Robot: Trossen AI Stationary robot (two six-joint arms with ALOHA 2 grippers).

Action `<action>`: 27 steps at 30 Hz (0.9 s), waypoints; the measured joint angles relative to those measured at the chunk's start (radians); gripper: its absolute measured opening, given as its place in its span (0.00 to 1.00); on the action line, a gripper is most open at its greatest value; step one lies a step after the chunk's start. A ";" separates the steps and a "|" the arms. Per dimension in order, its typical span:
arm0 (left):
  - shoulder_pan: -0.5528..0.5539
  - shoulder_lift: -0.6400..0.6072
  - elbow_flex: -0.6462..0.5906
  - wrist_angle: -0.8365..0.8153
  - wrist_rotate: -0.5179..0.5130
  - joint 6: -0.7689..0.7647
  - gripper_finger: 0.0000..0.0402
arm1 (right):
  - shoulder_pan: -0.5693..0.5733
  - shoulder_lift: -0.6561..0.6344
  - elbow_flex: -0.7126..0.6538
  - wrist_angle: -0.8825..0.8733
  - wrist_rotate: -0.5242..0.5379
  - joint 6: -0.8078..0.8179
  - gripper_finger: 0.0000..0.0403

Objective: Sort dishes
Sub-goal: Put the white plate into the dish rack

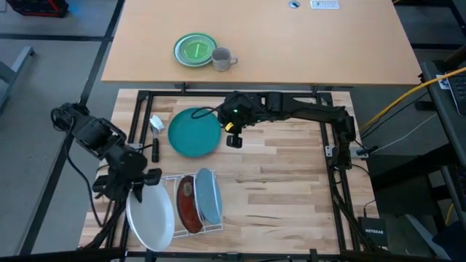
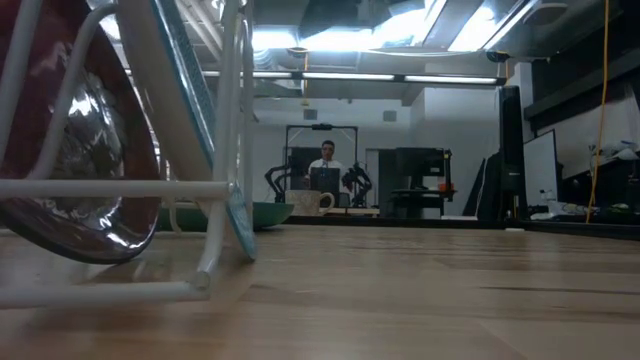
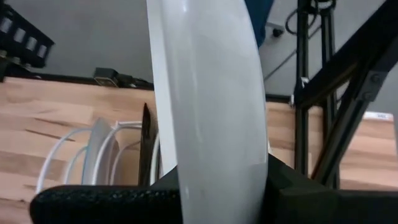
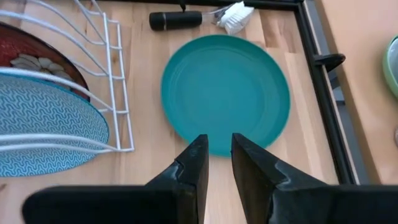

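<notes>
My left gripper (image 1: 148, 177) is shut on the white plate (image 1: 150, 215), just left of the white wire rack (image 1: 169, 177) at the table's near left. In the rack, the dark red flowered plate (image 1: 188, 205) and the light blue speckled plate (image 1: 208, 195) stand on edge between the wires. The dark teal plate (image 1: 194, 132) lies flat on the table, farther back. My right gripper (image 4: 218, 144) hovers over the teal plate's (image 4: 225, 90) right rim. Its fingers are a narrow gap apart and touch nothing. My left gripper pinches the white plate's rim (image 3: 205, 168) between its two fingers, one finger (image 3: 93, 200) on each face. The held part is the plate's far edge (image 1: 148, 188), and the plate extends from the fingers toward the table's near edge, tilted. Whether its lower edge rests on anything cannot be told.
A dish brush with a black handle (image 1: 155, 149) lies left of the teal plate. A small green plate (image 1: 195, 49) and a grey mug (image 1: 222, 59) sit on the far tabletop. Black frame bars (image 1: 329, 138) border the work area. Bare wood (image 1: 284, 182) lies right of the rack. A person sits far behind.
</notes>
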 joint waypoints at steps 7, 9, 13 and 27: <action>0.044 0.057 0.000 -0.064 0.076 0.056 0.14 | 0.000 0.000 0.000 -0.001 0.000 0.000 0.18; 0.054 0.074 0.000 -0.079 0.088 0.075 0.14 | 0.000 0.000 0.000 -0.001 0.000 0.000 0.18; 0.073 0.109 0.000 -0.105 0.087 0.112 0.14 | 0.000 0.000 0.000 -0.001 0.000 0.000 0.18; 0.143 0.199 -0.029 -0.124 0.085 0.198 0.14 | 0.000 0.000 0.000 -0.003 0.001 0.000 0.18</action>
